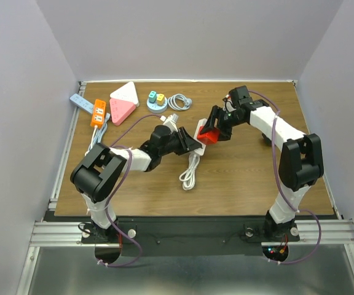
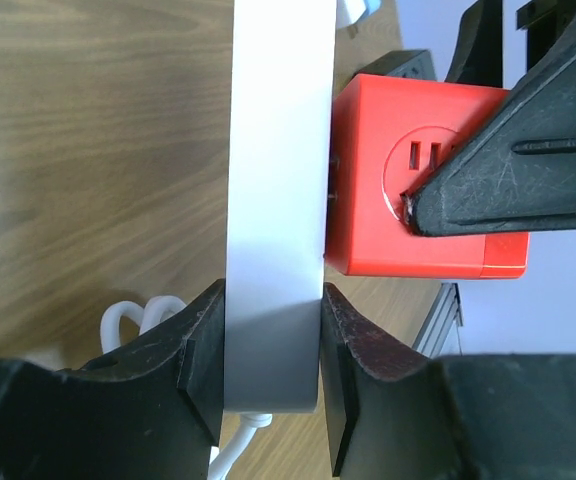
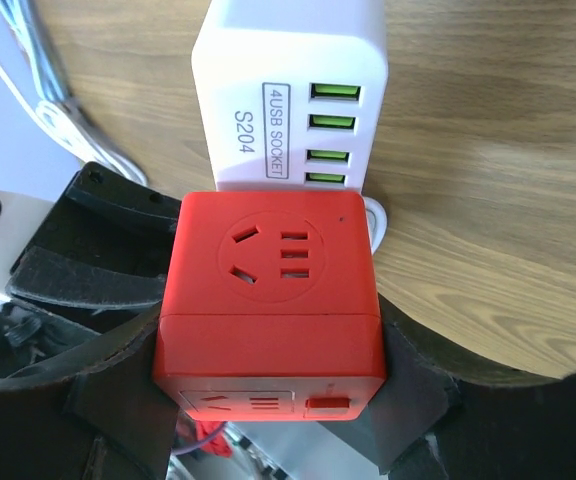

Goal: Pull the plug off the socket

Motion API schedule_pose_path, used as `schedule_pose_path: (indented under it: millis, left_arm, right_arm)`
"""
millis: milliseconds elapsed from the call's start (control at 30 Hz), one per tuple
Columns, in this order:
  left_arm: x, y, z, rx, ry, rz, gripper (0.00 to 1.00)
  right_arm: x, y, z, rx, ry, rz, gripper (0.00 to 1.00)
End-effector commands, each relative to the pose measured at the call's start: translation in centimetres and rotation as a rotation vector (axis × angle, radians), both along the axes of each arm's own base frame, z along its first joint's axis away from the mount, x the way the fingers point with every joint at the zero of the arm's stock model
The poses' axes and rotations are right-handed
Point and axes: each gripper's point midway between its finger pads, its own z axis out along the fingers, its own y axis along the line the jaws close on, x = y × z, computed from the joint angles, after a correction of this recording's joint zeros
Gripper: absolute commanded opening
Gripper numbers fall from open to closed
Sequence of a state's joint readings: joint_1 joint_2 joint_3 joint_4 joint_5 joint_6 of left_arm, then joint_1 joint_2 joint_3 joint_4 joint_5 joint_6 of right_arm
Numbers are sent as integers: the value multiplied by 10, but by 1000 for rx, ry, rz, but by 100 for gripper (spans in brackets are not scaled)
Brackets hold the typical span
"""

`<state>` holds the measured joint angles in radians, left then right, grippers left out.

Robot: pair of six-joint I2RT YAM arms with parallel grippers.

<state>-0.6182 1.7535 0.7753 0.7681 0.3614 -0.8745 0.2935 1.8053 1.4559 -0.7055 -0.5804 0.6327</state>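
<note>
A white USB socket strip (image 1: 199,131) is held up above mid-table with its white cord (image 1: 190,172) coiled toward the front. A red cube plug adapter (image 1: 209,136) sits against its right side. My left gripper (image 1: 189,143) is shut on the strip's near end; in the left wrist view both fingers press the white body (image 2: 273,200), and the red cube (image 2: 418,180) sits against it. My right gripper (image 1: 217,130) is shut on the red cube; the right wrist view shows the cube (image 3: 271,300) between the fingers, against the white strip (image 3: 290,95) marked "4USB SOCKET".
At the back left lie a blue power strip (image 1: 82,103), an orange strip (image 1: 98,112), pink and white triangular sockets (image 1: 122,102), a round blue adapter (image 1: 157,101) and a coiled white cable (image 1: 179,101). The table's metal rail (image 1: 63,153) runs along the left.
</note>
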Motion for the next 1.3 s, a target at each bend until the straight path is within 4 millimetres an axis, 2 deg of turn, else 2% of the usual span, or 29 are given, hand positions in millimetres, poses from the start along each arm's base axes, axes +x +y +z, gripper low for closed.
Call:
schedule_pose_path:
  millis: [0, 33, 67, 100, 133, 200, 333, 367, 467, 500, 567, 733, 900, 1067, 1267]
  left_arm:
    - [-6, 18, -22, 102, 146, 95, 5]
    - [-7, 17, -18, 91, 144, 92, 16]
    - [-9, 18, -10, 78, 137, 92, 39]
    - [-9, 19, -12, 82, 140, 100, 49]
    - [-10, 22, -4, 79, 123, 108, 55]
    - [-12, 31, 0, 98, 112, 132, 68]
    - [-14, 49, 19, 120, 69, 179, 72]
    - [-10, 58, 24, 134, 51, 217, 76]
    - [-2, 83, 45, 151, -13, 281, 81]
    - [1, 87, 53, 145, -37, 284, 82]
    - [8, 91, 56, 171, -73, 259, 82]
    - [31, 71, 57, 214, -96, 122, 82]
    - [50, 47, 62, 217, -139, 25, 82]
    - [53, 30, 67, 234, -175, -34, 82]
    - [50, 25, 54, 255, -165, -49, 83]
  right_arm:
    - [20, -13, 15, -22, -159, 38, 0]
    - [21, -12, 13, -32, -166, 42, 1]
    - [26, -16, 10, -55, -185, 41, 0]
    - [27, -16, 9, -66, -191, 43, 0]
    - [29, -16, 9, -69, -199, 46, 0]
    - [31, -16, 9, -75, -221, 69, 0]
    - [33, -17, 7, -87, -245, 100, 1]
    - [32, -17, 6, -89, -251, 113, 0]
    - [22, -10, 6, -38, -257, 186, 0]
    - [15, -5, 9, 6, -254, 222, 0]
    - [9, -2, 9, 32, -260, 263, 0]
    - [-5, 17, 18, 101, -277, 360, 0]
    - [-20, 34, 15, 81, -276, 431, 0]
    - [-26, 42, 13, 71, -267, 460, 0]
    - [-32, 51, 14, 71, -268, 494, 0]
